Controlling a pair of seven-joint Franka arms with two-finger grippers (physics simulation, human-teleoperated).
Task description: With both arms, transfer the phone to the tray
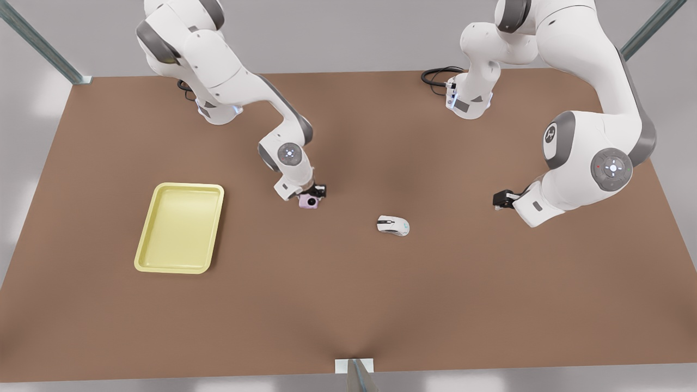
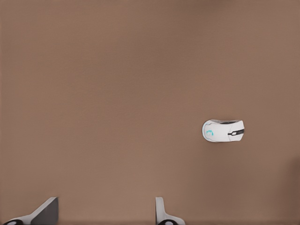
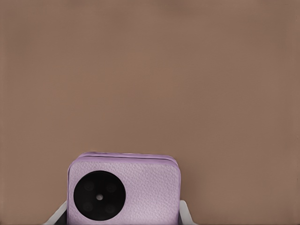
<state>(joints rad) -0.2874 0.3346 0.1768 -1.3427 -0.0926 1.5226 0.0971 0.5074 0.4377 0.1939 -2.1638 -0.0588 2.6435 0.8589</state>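
The right pincer (image 1: 310, 195) grips the pink phone (image 1: 309, 201) between its fingers (image 3: 186, 213). The left pincer (image 1: 500, 199) waits wide, the white mouse (image 1: 393, 225) near it. Next likely comes carrying the phone sideways to the yellow tray (image 1: 179, 227), well apart.

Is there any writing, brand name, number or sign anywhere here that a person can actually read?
No readable words or numbers.
Round emblem on the white arm's grey joint panel: too small to read.
Teal mark on the white computer mouse: a squiggle, not legible.
Flat pale lilac phone, held by the right gripper: no lettering.
Pale yellow rectangular tray: blank.
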